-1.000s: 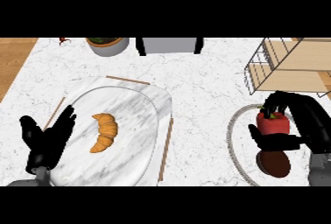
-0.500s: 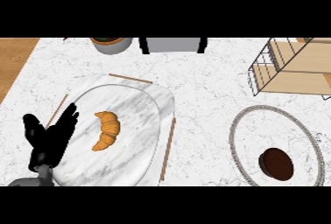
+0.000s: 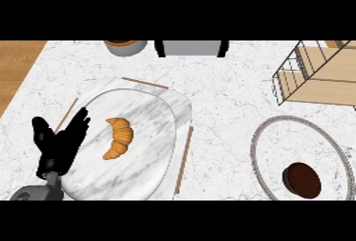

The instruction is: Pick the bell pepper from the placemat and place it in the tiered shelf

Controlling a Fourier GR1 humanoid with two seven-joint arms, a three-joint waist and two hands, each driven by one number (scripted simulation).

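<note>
Your marble tabletop [image 3: 222, 94] fills the head view. At its left lies a big oval marble platter [image 3: 149, 113], with thin wooden strips [image 3: 144, 83] along three of its sides. At the right you have the round placemat [image 3: 299, 141] with its grey beaded rim, and above it, at the upper right corner, the wire-and-wood tiered shelf [image 3: 327, 75].

Your left hand [image 3: 61, 143] shows at the lower left, over the platter's left edge. Its fingers are straight and spread, released and holding nothing.

A croissant [image 3: 119, 137] lies on the platter just right of that hand. A dark brown round piece [image 3: 302, 180] sits on the placemat's lower part. A small pot [image 3: 125, 46] stands at the far edge.

The bell pepper does not show here, so you cannot tell where it is.
</note>
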